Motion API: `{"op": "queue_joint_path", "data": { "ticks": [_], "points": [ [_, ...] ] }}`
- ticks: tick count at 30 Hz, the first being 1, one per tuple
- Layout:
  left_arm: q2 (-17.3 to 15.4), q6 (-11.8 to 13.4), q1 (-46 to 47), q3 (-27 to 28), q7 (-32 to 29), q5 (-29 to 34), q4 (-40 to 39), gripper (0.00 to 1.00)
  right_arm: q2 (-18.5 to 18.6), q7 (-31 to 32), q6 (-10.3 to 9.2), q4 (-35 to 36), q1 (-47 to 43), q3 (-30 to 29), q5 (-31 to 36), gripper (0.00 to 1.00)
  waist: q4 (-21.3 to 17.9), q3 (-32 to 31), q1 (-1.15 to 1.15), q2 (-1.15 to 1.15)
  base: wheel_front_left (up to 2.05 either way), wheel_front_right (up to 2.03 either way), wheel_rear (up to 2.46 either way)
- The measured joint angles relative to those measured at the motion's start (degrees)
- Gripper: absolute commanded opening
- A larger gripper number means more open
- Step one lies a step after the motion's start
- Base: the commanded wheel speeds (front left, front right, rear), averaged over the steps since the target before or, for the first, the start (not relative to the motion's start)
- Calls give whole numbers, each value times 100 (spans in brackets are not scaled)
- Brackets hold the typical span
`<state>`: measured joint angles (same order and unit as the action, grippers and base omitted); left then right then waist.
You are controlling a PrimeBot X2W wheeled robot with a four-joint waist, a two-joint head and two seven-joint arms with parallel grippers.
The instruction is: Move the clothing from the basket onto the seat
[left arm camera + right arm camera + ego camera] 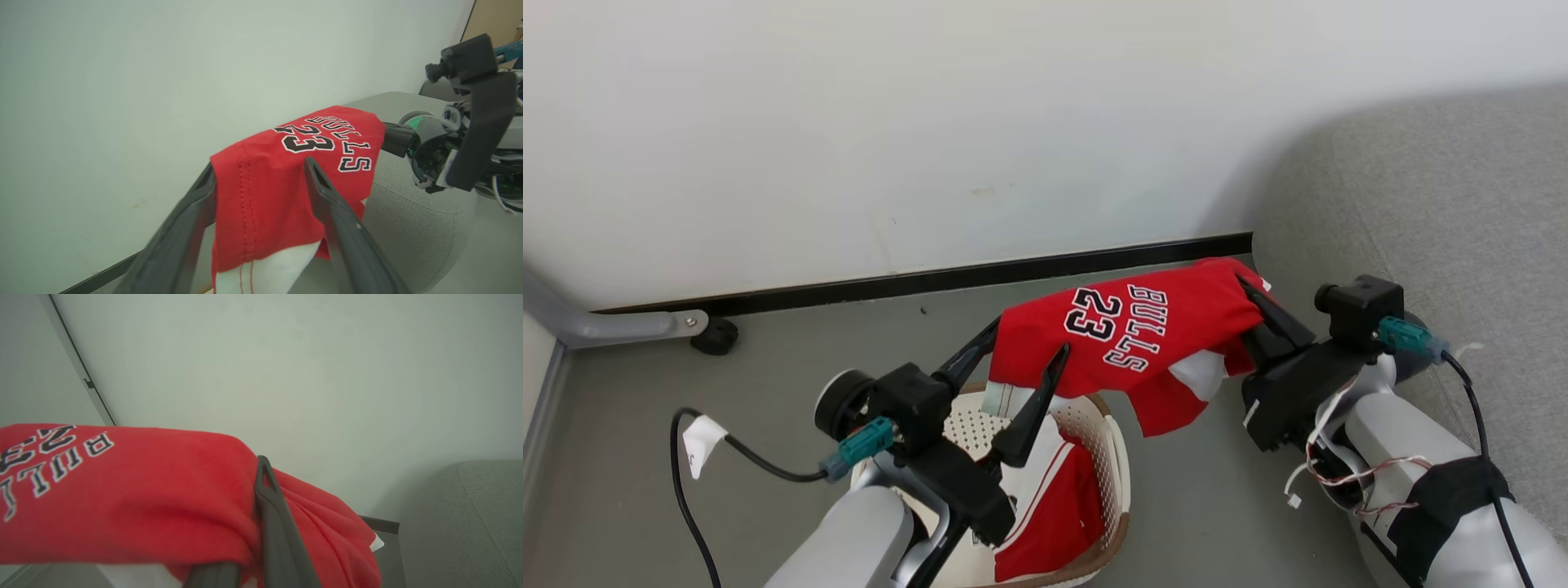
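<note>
BULLS 23 jersey (1127, 343) spans left-right between arms; right gripper (1246, 287) pinches its right end, left gripper (1031, 335) spread, cloth loose; seat (1445, 204) lies right, nearer right arm

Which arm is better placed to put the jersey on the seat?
Right: the right gripper is shut on the jersey beside the seat; the left gripper is open, gripping nothing.

Bare floor (1201, 506) between basket (1104, 457) and seat (1462, 204)
</note>
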<state>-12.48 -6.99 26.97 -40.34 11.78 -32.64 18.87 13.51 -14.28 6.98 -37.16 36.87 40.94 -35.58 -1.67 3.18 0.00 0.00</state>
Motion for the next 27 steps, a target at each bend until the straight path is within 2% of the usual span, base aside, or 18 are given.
{"op": "queue_joint_path", "data": {
  "ticks": [14, 27],
  "points": [
    [-174, 51, -446, 25, 101, 2, -278, 100, 302, 0, -152, 666, -782, -439, 243, 0, -504, -99, 0, 0, 0, 0, 0],
    [-335, 52, -523, -18, 145, 97, -471, 100, 506, -1, -452, 1521, -1280, -947, 517, 0, -1117, -59, 0, 0, 0, 0, 0]
  ]
}}
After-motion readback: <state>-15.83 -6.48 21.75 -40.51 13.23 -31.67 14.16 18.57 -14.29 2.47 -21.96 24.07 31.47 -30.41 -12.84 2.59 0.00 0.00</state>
